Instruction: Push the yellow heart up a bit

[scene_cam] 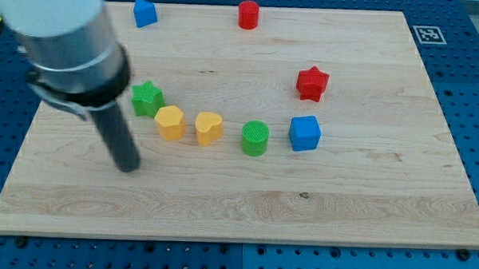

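**Tip low-left of the row, heart not yet engaged**

Near the left side of the pale wooden board [365, 211], my tip [128, 166] rests on the surface, below and left of the arc of blocks, touching none. No pincer exists on this rig: only a straight dark rod, so nothing opens or clamps.

Camera view, left to right along the arc: green star block [147, 98], yellow hexagon-like block [170, 122], yellow heart block [209, 128], green cylinder block [255, 138], blue cube block [305, 133]. The heart sits mid-row, just beside the yellow hexagon, a small gap to the green cylinder.

Far side: blue wedge-like block [145, 13] at far left, red cylinder block [248, 14] mid-far, red star block [311, 83] right of centre, all well apart from the heart.

Judgement: the tip stands on the near side of the row, which suits an upward shove, but it lies too far left. It likely needs to slide right until directly beneath the heart, then go straight up. Neighbours are close; an off-centre contact could nudge the hexagon.
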`<state>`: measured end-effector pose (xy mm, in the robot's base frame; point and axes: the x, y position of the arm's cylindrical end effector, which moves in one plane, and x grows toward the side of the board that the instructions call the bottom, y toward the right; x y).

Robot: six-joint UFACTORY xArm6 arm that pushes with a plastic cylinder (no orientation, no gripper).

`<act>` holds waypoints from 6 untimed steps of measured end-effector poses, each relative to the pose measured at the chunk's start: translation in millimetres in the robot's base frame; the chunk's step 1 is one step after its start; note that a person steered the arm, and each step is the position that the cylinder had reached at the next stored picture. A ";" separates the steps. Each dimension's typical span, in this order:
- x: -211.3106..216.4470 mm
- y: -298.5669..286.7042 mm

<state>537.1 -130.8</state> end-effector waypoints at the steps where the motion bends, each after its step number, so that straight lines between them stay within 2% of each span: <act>1: -0.3 4.7; 2: -4.8 17.7; 4: -27.9 81.2; 6: -70.4 83.7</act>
